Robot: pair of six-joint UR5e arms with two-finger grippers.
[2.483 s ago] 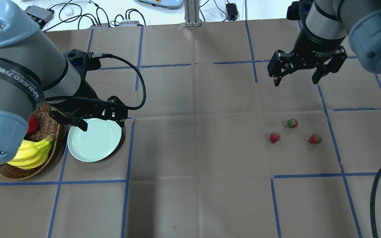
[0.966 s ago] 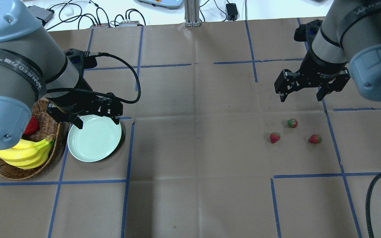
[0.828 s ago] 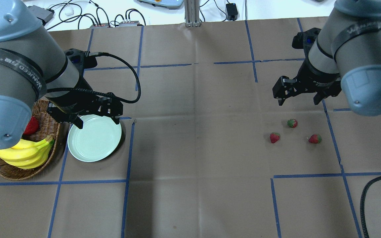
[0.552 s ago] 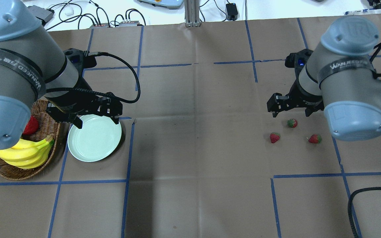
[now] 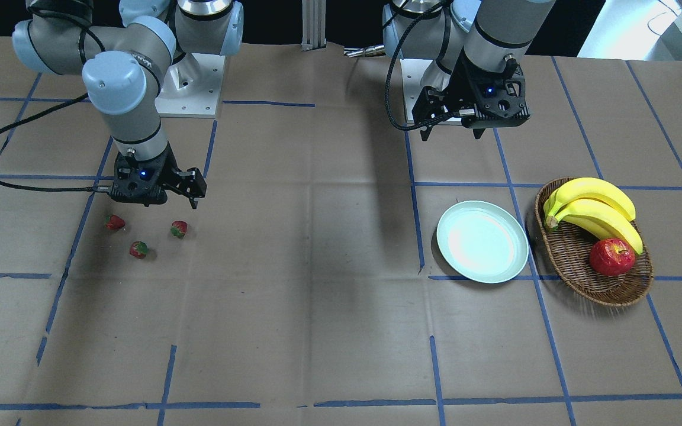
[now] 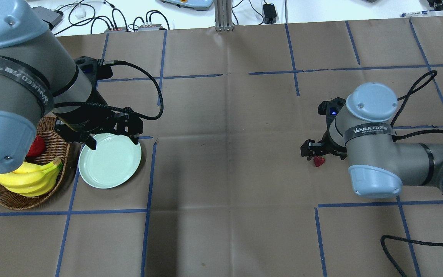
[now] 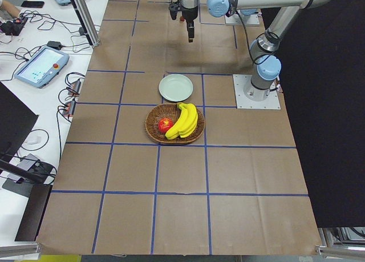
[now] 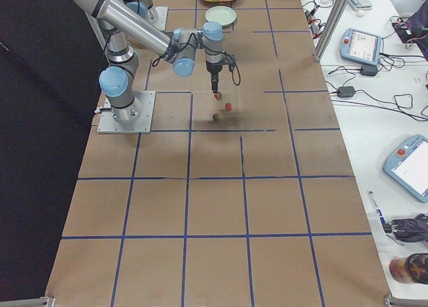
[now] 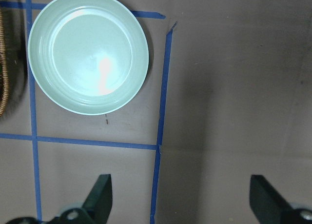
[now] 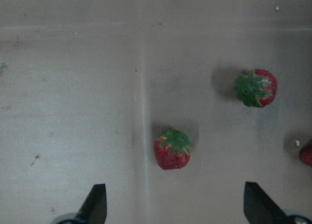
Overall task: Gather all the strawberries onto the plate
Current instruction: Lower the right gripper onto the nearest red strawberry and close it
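Brown paper-covered table [image 6: 229, 165], blue tape grid [image 6: 149, 173], white side benches [image 8: 401, 120] with pendants [image 8: 409, 166] and cables [image 6: 119, 17]

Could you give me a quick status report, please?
Right gripper open, over the strawberries. Left gripper open, near the plate. All three strawberries on the table. Nothing blocking.

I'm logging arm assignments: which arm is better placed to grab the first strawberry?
Right. The right gripper hangs open over the three strawberries, one nearly centred between its fingers in the wrist view. The left gripper hangs open near the plate, far across the table.
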